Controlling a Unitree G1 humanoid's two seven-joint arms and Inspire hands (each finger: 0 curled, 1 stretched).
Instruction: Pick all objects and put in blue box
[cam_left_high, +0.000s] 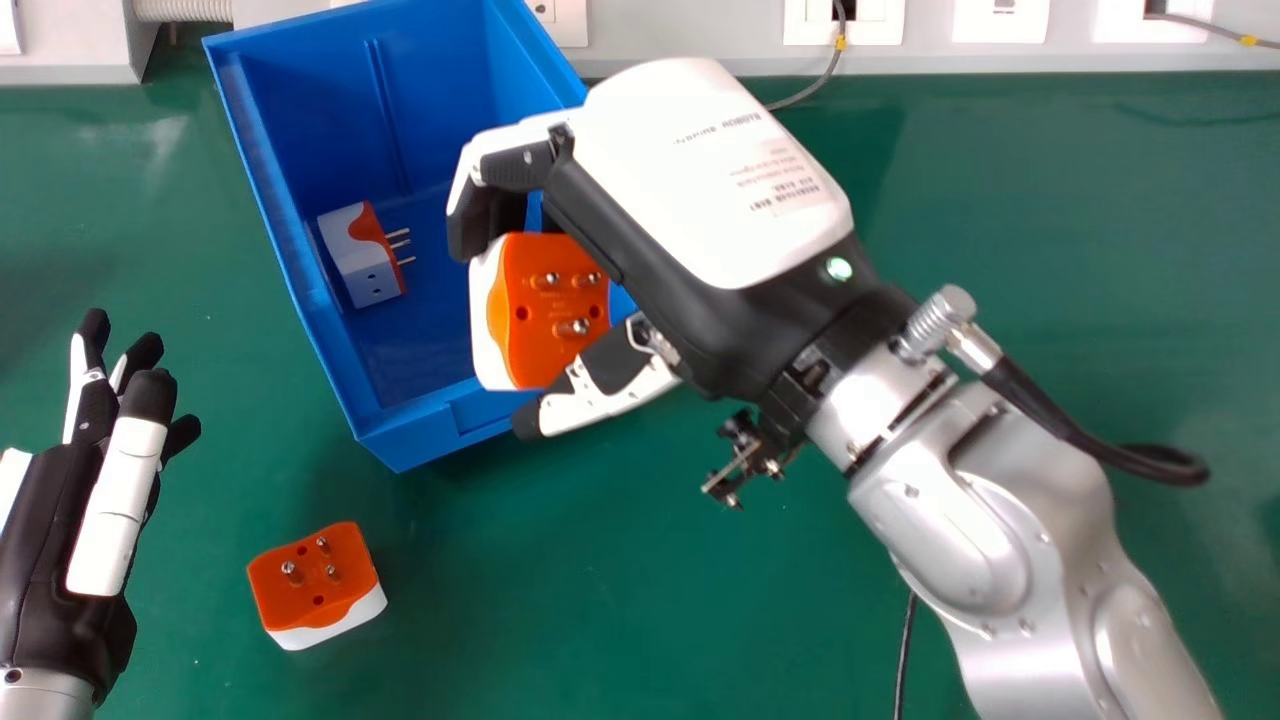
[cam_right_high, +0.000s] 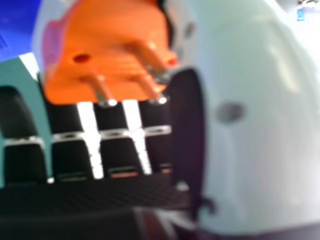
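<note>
So, closest in, an orange-and-white adapter (cam_left_high: 315, 580) sits pins up on the tabletop (cam_left_high: 620, 560), and to its left is the left hand (cam_left_high: 45, 560), fingers loosely open. A bit farther on, the right hand (cam_left_high: 700, 170) grips a second adapter (cam_left_high: 545, 335) between fingers and thumb, over the box's (cam_left_high: 420, 435) near right part. Beyond, inside it, lies a third adapter (cam_left_high: 350, 255), by the left wall, pins pointing right.

1 adapter (cam_left_high: 362, 268) in box (cam_left_high: 425, 435), beside its left wall; 1 held adapter (cam_left_high: 540, 345) in right hand (cam_left_high: 700, 180), over box's near right part. 1 loose adapter (cam_left_high: 300, 600) on table (cam_left_high: 650, 590), before box, right of left hand (cam_left_high: 50, 560). Sockets (cam_left_high: 1000, 22) behind table.
</note>
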